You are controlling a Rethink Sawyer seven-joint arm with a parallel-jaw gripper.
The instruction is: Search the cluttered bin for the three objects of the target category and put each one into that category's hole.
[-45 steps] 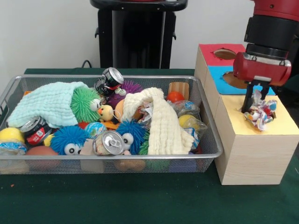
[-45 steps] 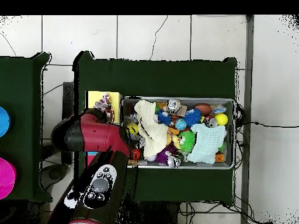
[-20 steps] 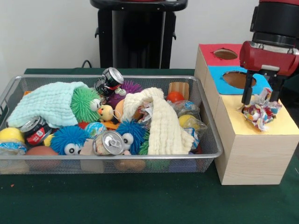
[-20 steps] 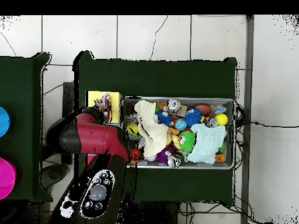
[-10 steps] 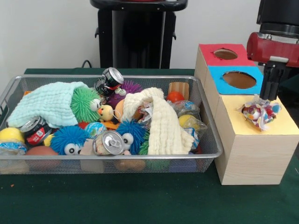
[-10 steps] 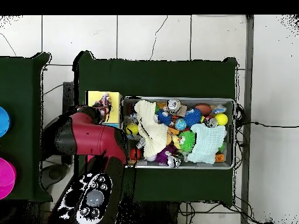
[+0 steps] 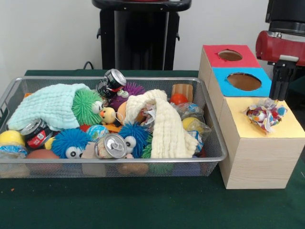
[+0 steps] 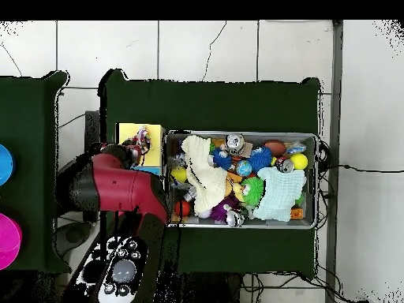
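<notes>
Wire mesh bin on the green worktop, crowded with toys, cans and towels. Yellow-topped box just beside it carries a spotted cloth. Red arm overhangs the box.

We note a silver mesh bin holding a mint-green towel, a cream waffle towel and blue, green and purple spiky toys. The wooden box tops run red far, blue middle, yellow near. The white cloth carries red, blue, yellow and pink spots.
</notes>
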